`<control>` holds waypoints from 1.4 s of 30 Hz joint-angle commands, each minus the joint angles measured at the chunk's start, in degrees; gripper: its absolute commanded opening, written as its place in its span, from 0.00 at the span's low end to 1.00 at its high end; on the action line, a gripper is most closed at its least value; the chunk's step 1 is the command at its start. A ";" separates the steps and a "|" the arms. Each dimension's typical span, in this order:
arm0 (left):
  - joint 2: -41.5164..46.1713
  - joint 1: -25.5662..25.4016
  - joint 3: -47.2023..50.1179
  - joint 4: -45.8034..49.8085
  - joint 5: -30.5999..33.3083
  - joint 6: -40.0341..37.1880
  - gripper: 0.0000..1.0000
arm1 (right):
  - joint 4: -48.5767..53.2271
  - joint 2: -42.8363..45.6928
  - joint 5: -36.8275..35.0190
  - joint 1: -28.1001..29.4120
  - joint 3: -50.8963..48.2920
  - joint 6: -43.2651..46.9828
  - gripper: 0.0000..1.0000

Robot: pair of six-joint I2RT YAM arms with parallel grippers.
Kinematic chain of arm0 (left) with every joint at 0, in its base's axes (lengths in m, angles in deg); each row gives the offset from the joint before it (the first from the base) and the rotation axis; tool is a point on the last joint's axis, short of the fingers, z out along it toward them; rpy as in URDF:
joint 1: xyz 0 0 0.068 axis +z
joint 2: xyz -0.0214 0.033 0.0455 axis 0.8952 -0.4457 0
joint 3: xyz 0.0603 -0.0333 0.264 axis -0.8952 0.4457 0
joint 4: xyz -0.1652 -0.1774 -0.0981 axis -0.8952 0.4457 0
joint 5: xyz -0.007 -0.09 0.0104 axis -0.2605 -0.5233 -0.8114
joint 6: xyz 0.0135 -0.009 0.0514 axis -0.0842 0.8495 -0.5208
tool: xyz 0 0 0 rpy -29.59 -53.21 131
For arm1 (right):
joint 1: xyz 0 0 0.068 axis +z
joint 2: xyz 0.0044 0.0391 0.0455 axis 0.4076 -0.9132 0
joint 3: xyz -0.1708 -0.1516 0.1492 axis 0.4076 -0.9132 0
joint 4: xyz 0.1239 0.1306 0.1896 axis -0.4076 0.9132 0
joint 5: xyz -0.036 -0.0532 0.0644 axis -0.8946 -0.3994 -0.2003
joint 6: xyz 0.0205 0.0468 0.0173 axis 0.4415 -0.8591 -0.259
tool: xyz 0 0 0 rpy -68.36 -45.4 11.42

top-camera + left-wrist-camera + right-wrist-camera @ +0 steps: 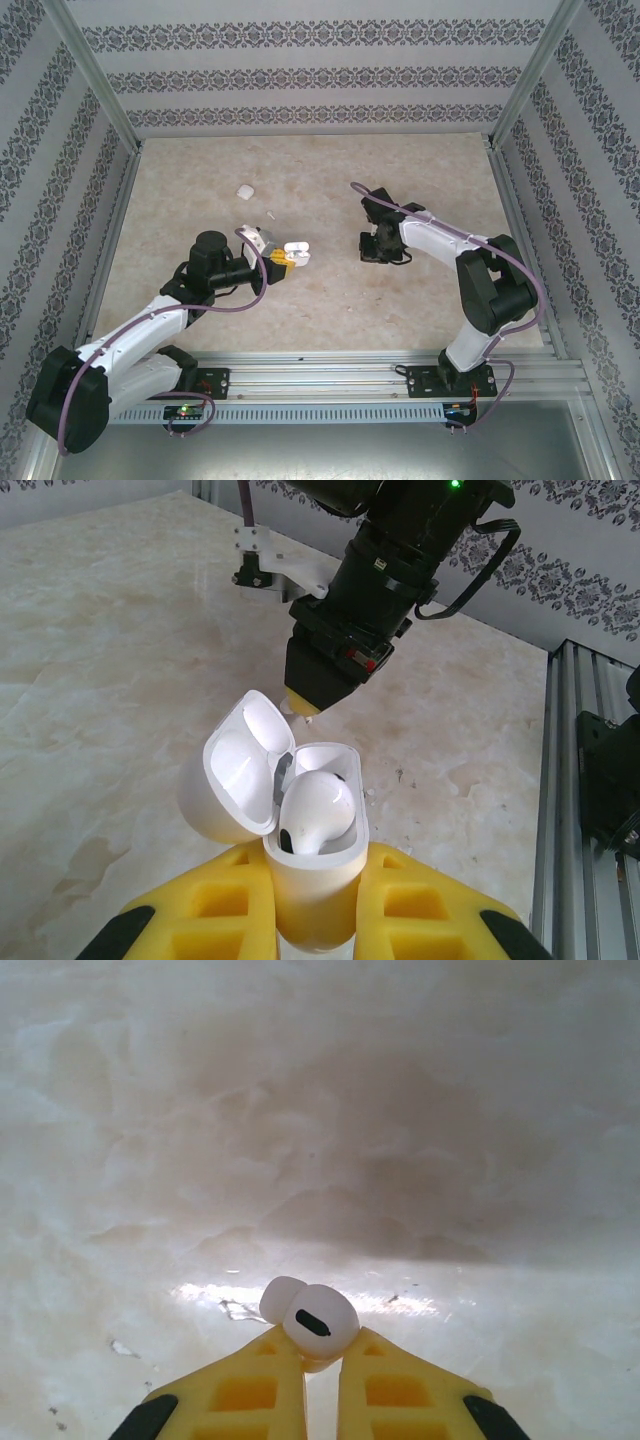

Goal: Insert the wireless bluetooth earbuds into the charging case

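Nearest my side of the table (pixel 330 300), left of its middle, my left gripper (pixel 281 259) is pressed in on the body of the charging case (pixel 312 890). It holds the case upright with the lid (pixel 235 780) swung back, so I judge the sockets are being offered upward. One glossy white earbud (pixel 318 805) already sits in the nearer socket. The socket behind it (pixel 325 758) looks empty.

To the right, apart from the case, my right gripper (pixel 322 1345) pinches the second earbud (pixel 318 1322) by its lower part, low over the table. It has a smooth white bulb with a dark oval vent facing the camera. I read this as the grip starting to open.

Toward the far left lie a small white rounded piece (pixel 243 190) and a tinier white bit (pixel 270 213), too small to identify.
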 commanded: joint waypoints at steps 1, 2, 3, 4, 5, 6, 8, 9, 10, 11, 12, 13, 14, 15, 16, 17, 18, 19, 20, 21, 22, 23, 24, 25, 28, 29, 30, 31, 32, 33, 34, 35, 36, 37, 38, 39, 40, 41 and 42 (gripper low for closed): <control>-0.64 -0.57 0.42 -4.20 -1.76 1.84 0.00 | 2.79 -0.79 0.11 1.03 1.57 2.88 0.11; -0.56 -0.63 0.46 -4.30 -1.76 1.94 0.00 | 3.05 -1.64 0.83 1.30 1.80 3.25 0.11; -0.42 -0.63 0.51 -4.24 -1.64 1.88 0.00 | 3.64 -2.43 1.17 1.83 2.30 3.77 0.11; -0.37 -0.59 0.51 -4.14 -1.67 1.86 0.00 | 4.21 -3.26 1.11 2.27 2.65 4.21 0.12; -0.28 -0.59 0.52 -3.87 -1.53 1.70 0.00 | 4.97 -4.36 1.00 2.78 3.17 4.88 0.12; -0.18 -0.59 0.51 -3.70 -1.52 1.66 0.00 | 5.79 -5.45 0.78 3.28 3.77 5.31 0.12; -0.12 -0.60 0.58 -3.39 -1.55 1.59 0.00 | 7.11 -7.31 0.57 3.89 4.44 5.78 0.13; 0.04 -0.59 0.59 -3.34 -1.50 1.53 0.00 | 7.54 -8.17 0.81 4.08 4.77 5.75 0.13; 0.08 -0.61 0.62 -3.22 -1.45 1.50 0.00 | 7.79 -8.74 1.20 4.08 4.92 5.76 0.14; 0.12 -0.66 0.59 -3.11 -1.40 1.43 0.00 | 7.89 -9.06 1.43 4.08 5.11 5.80 0.16; 0.14 -0.58 0.51 -3.00 -1.29 1.37 0.00 | 8.03 -9.34 1.70 4.08 5.20 5.73 0.18; 0.20 -0.56 0.51 -2.89 -1.24 1.25 0.00 | 8.14 -9.52 1.84 4.08 5.41 5.80 0.20; 0.20 -0.65 0.44 -2.81 -1.22 1.11 0.00 | 8.20 -9.54 1.88 4.08 5.57 5.81 0.22; 0.14 -0.61 0.34 -2.62 -1.15 0.94 0.00 | 8.45 -9.54 1.84 4.09 5.78 5.90 0.25; 0.11 -0.55 0.25 -2.48 -1.15 0.81 0.00 | 8.73 -9.46 1.71 4.08 6.08 6.02 0.28; 0.13 -0.58 0.16 -2.42 -1.14 0.67 0.00 | 9.12 -9.36 1.62 4.12 6.39 6.07 0.30; 0.02 -0.57 0.07 -2.37 -1.06 0.62 0.00 | 9.45 -9.19 1.43 4.09 6.69 6.12 0.31; 0.03 -0.58 0.00 -2.37 -1.06 0.54 0.00 | 9.93 -8.97 1.32 4.14 6.97 6.19 0.32; -0.02 -0.58 -0.02 -2.38 -1.06 0.45 0.00 | 10.17 -8.77 1.20 4.09 7.22 6.15 0.32; -0.12 -0.59 -0.10 -2.27 -1.03 0.45 0.00 | 10.62 -8.53 1.16 4.06 7.63 6.13 0.33; -0.12 -0.60 -0.11 -2.25 -1.06 0.47 0.00 | 11.02 -8.35 1.03 4.08 7.96 6.08 0.33; -0.12 -0.63 -0.11 -2.17 -1.03 0.41 0.00 | 11.35 -8.15 1.05 4.08 8.30 5.86 0.33; -0.03 -0.61 -0.11 -2.20 -1.06 0.36 0.00 | 11.70 -7.91 1.15 4.11 8.63 5.69 0.33; -0.03 -0.59 -0.01 -2.06 -1.05 0.43 0.00 | 11.92 -7.70 1.23 4.11 8.98 5.35 0.33; 0.15 -0.65 0.09 -1.80 -0.97 0.28 0.00 | 12.11 -7.07 1.51 4.08 9.82 3.52 0.34; 0.23 -0.63 0.07 -1.83 -0.93 0.23 0.00 | 11.99 -6.94 1.65 4.08 9.99 2.70 0.33; 0.28 -0.58 0.11 -1.76 -0.88 0.12 0.00 | 11.93 -6.88 1.77 3.90 10.09 1.35 0.34; 0.23 -0.59 0.01 -1.76 -0.86 0.05 0.00 | 12.01 -6.89 1.61 3.77 10.19 -0.58 0.37; 0.23 -0.59 -0.06 -1.63 -0.88 0.01 0.00 | 12.10 -6.80 1.34 3.58 10.07 -2.60 0.40; 0.24 -0.54 -0.11 -1.57 -0.88 -0.08 0.00 | 11.90 -6.66 1.31 3.17 9.57 -5.50 0.41; 0.30 -0.58 -0.18 -1.50 -0.82 -0.16 0.00 | 10.90 -6.36 2.11 2.96 8.77 -7.58 0.42; 0.33 -0.56 -0.13 -1.41 -0.87 -0.29 0.00 | 9.20 -5.95 3.05 2.69 7.56 -9.52 0.43; 0.38 -0.59 -0.20 -1.41 -0.88 -0.26 0.00 | 7.81 -5.70 3.29 2.53 6.68 -11.19 0.44; 0.42 -0.58 -0.12 -1.33 -0.87 -0.39 0.00 | 6.92 -5.63 3.31 2.50 6.15 -12.08 0.44; 0.43 -0.59 -0.19 -1.26 -0.99 -0.35 0.00 | 6.30 -5.75 3.27 2.50 5.88 -12.67 0.44; 0.49 -0.58 -0.20 -1.15 -1.02 -0.38 0.00 | 6.16 -6.11 3.21 2.58 6.03 -12.90 0.44; 0.57 -0.65 -0.20 -0.98 -1.06 -0.50 0.00 | 6.20 -6.47 3.02 2.67 6.33 -12.84 0.45; 0.66 -0.62 -0.15 -0.76 -1.06 -0.60 0.00 | 6.54 -6.93 2.62 2.76 6.68 -12.61 0.44; 0.82 -0.59 -0.13 -0.62 -1.06 -0.68 0.00 | 7.10 -7.44 2.14 2.85 7.15 -12.33 0.44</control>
